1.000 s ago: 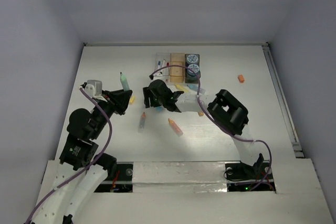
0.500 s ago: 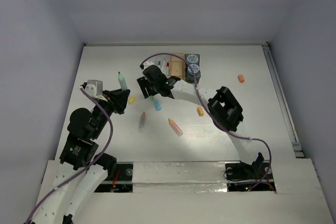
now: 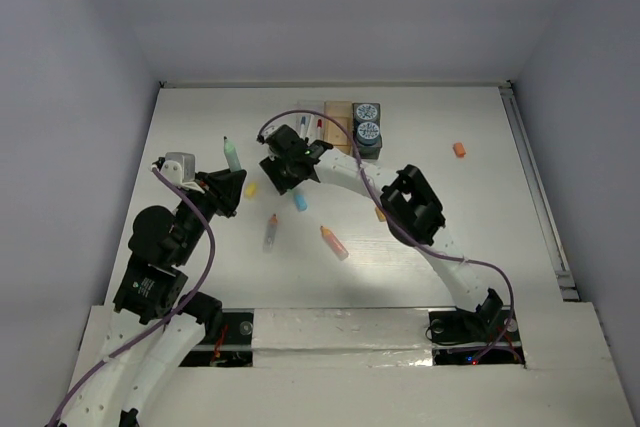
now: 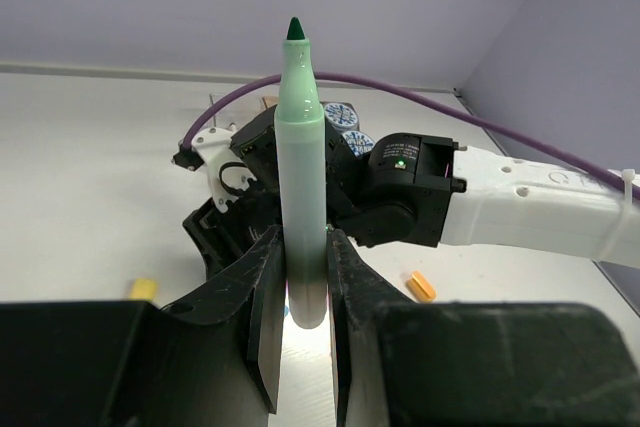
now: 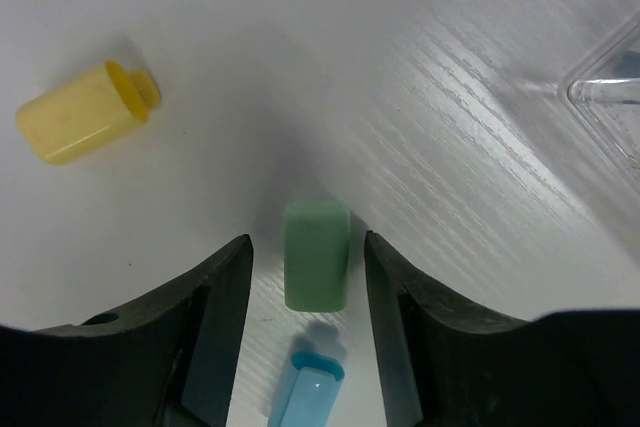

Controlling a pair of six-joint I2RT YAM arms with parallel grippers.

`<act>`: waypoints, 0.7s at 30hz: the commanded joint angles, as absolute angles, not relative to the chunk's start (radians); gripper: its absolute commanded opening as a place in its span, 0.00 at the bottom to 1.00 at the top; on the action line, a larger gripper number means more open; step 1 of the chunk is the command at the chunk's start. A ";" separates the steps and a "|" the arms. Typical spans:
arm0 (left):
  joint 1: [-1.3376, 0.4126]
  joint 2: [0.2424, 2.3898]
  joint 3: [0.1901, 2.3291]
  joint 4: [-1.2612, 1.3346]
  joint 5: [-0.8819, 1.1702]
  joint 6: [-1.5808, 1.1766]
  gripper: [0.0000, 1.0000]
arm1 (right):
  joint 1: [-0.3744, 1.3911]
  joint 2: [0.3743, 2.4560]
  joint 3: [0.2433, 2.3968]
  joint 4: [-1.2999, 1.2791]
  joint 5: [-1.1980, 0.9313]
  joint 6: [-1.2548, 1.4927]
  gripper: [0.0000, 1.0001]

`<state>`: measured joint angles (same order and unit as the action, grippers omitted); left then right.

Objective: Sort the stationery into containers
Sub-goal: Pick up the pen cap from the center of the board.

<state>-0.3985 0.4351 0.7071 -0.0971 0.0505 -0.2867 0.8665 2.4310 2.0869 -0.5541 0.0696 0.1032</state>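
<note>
My left claw [image 4: 303, 247] is closed tight on the green marker [image 4: 301, 147]. I hold it by its lower end, and it stands upright between the two fingers with its dark tip at the top. In the top view this claw is over the left part of the table [image 3: 480, 227], and the marker points away from my bases.

My right claw [image 5: 305, 245] is low over the table, just left of the containers [image 3: 340, 127]. Its fingers are apart, one on each side of the green cap [image 5: 316, 255]. The cap lies on the table and a thin gap of white surface shows on both sides, so the fingers do not touch it.

Just beside the cap, nearer to my wrist, lies the blue cap [image 5: 305, 389]. The yellow cap [image 5: 85, 112] lies apart on the left side of this view. A corner of the clear bin [image 5: 610, 97] shows at the right edge.

From above, the three bins stand in a row near the far edge. Thin pens [image 3: 310, 127] are in the clear one, and two round rolls [image 3: 367, 123] are in the dark grey one. What the orange-tinted bin between them holds I cannot tell. An orange-tipped marker [image 3: 333, 241] and another marker [image 3: 270, 233] lie on the table nearer to my bases. One small orange piece [image 3: 459, 149] lies far to the right, well apart from everything.
</note>
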 commanded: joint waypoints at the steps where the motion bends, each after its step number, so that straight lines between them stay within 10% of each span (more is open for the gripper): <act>1: -0.403 0.436 0.718 -0.052 0.049 -0.275 0.00 | 0.870 2.454 2.132 -0.598 0.049 0.083 0.51; 8: -0.403 0.440 0.715 -0.048 0.060 -0.276 0.00 | 0.850 2.467 2.164 -0.597 0.066 0.104 0.25; 21: -0.403 0.544 0.730 -0.029 0.204 -0.301 0.00 | 0.816 2.121 1.970 -0.255 0.024 0.222 0.16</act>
